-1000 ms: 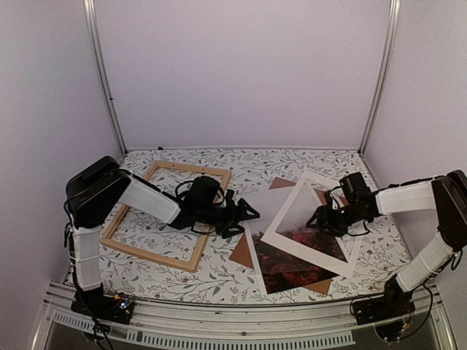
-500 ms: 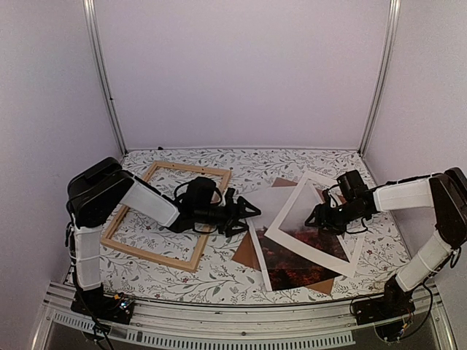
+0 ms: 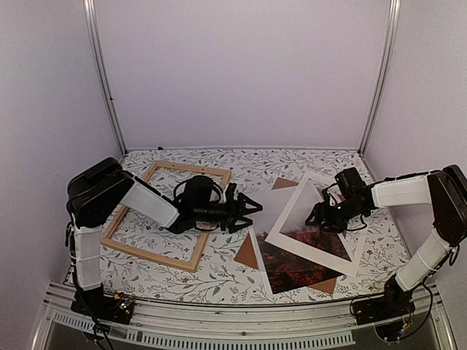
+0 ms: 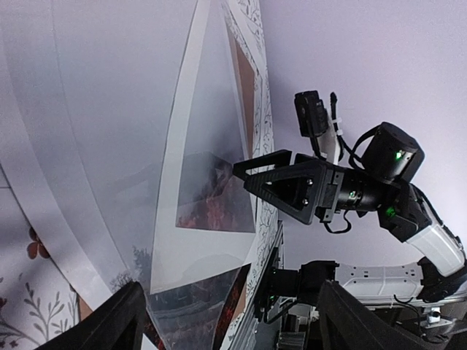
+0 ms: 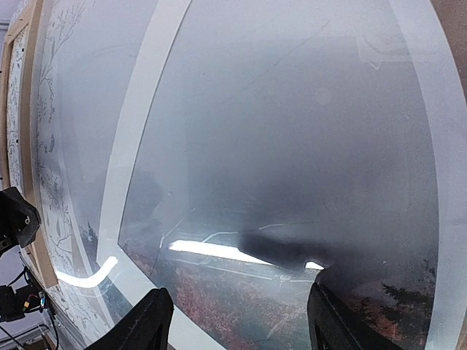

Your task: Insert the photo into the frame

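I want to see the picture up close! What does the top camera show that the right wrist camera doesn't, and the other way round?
Only the top view shows the left arm, the right arm and all four sides of the frame. Only the right wrist view shows a bright streak of glare on the shiny surface, very close up. Both show the photo with its red leaves and the white mat lying over it.

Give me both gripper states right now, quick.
Left gripper: open, holding nothing.
Right gripper: open, holding nothing.
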You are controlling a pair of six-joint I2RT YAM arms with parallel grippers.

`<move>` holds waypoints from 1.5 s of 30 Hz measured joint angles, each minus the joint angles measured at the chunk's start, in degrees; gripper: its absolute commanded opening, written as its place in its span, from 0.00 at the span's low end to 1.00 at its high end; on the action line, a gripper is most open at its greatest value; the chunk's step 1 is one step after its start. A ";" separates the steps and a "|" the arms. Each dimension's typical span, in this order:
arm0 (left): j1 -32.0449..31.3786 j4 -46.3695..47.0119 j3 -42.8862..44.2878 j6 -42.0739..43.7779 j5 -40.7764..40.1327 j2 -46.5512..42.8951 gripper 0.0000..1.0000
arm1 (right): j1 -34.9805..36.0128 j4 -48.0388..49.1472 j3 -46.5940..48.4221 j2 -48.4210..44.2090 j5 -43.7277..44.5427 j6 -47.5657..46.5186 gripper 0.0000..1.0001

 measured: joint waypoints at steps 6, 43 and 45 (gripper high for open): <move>-0.02 -1.09 0.70 1.92 0.00 0.00 0.83 | 0.02 -3.23 1.64 0.31 1.73 -1.05 0.68; -0.22 -30.62 8.17 20.48 -12.76 -1.95 0.95 | -11.93 -6.97 9.20 5.99 7.54 -8.46 0.73; -0.24 -30.82 8.26 20.65 -12.76 -1.95 0.95 | -11.93 -6.27 9.40 6.38 7.37 -8.81 0.73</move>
